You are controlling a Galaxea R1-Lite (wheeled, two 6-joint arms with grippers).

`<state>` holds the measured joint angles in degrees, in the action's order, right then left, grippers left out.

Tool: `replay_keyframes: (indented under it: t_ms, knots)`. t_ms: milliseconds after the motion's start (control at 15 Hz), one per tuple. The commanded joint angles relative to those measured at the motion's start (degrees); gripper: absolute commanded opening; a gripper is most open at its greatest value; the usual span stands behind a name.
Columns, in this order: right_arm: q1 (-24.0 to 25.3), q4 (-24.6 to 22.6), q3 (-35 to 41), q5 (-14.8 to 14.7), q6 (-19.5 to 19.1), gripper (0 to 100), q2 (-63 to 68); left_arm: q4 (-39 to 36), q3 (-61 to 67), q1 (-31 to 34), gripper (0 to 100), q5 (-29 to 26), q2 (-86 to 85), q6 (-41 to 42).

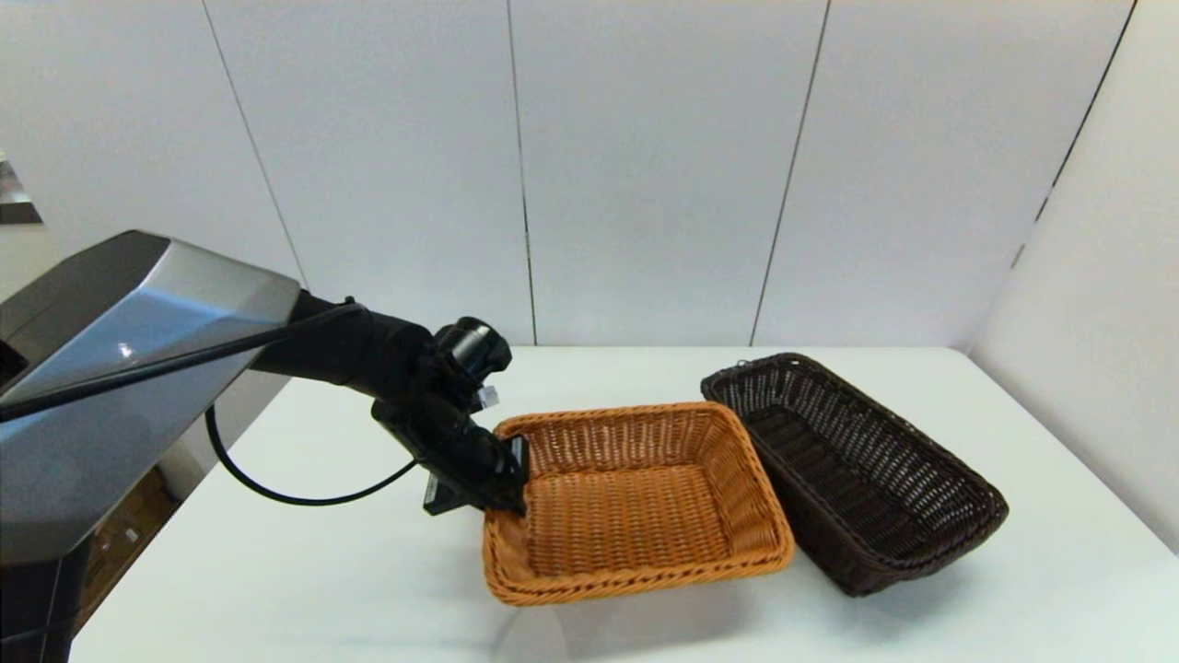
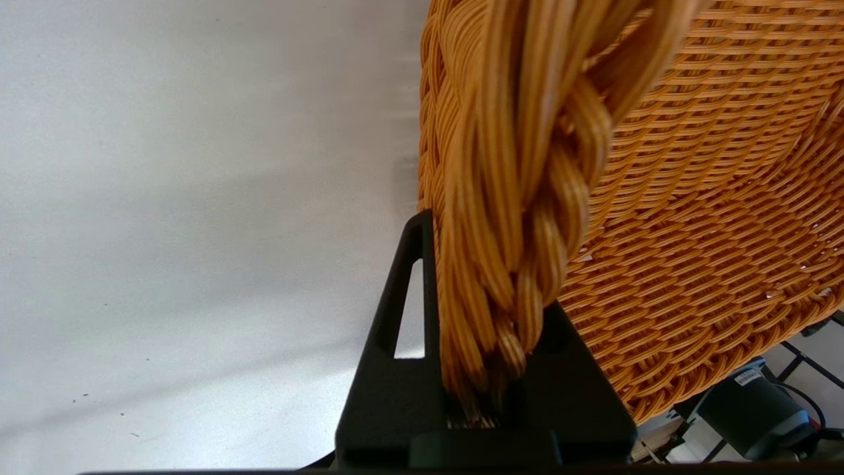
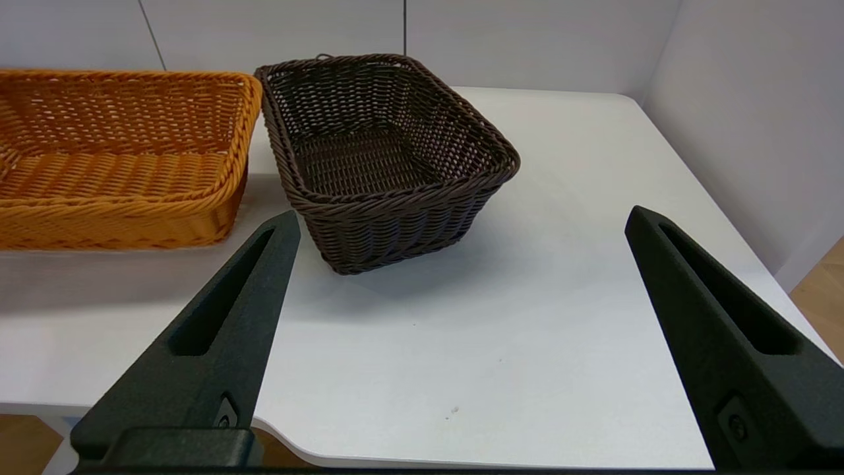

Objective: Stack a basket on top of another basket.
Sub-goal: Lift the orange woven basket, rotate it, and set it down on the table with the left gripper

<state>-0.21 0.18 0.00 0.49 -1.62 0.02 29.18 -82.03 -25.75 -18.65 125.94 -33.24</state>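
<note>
left tool [image 1: 511, 479] clamped on the braided rim of the orange-tan wicker basket [image 1: 636, 502] at its left end, one finger [image 2: 402, 310] outside the wall; right tool [image 3: 461, 277] spread wide and empty, back at the near table [image 1: 304, 571] edge. dark brown wicker basket [image 1: 857, 470] just right of the tan one, rims about touching, tilted. probably light and stiff with a grippy weave: best pinched at mid-rim, kept level to avoid swinging

1. White panel walls [image 1: 645, 166] with thin dark seams stand behind, at 12 o'clock.
2. Another white panel [image 1: 1096, 350] closes the 3 o'clock side.
3. White worktop [image 1: 304, 571], softly lit.
4. Wooden floor [image 3: 821, 290] beneath.
</note>
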Motion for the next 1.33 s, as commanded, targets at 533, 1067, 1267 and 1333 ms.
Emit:
replay_keyframes:
  t_ms: [533,1067,1267,1333]
  knots:
    - [0.03,-0.01,0.09,0.04,-0.05,100,-0.11,0.87,-0.76,-0.18,100,-0.07,-0.17,0.11]
    - [0.03,-0.01,0.09,0.04,0.04,100,-0.11,1.14,-0.59,3.33,100,0.19,-7.11,-0.24]
    - [0.03,-0.01,0.09,0.04,0.04,100,-0.11,1.67,-0.32,5.71,100,0.28,-11.33,0.11]
    - [0.03,-0.01,0.09,0.04,0.04,100,-0.11,2.72,-0.41,7.11,100,0.28,-12.39,0.37]
